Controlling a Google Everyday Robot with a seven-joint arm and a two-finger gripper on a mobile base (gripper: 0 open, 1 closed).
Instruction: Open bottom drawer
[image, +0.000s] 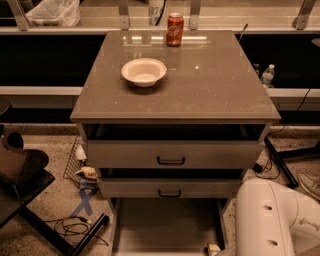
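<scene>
Bottom drawer (165, 225) out; white arm (267, 220) lower right; only a fingertip of the end effector in view, grip cannot tell.

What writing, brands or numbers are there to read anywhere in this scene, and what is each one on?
"X": blue tape cross on the floor.
Red can: white script, too blurred to read.
Water bottle: label too small to read.
White arm: faint marking, unreadable.
Only a fingertip of the hand is in view, at the bottom edge; the arm shows, lower right.
</scene>
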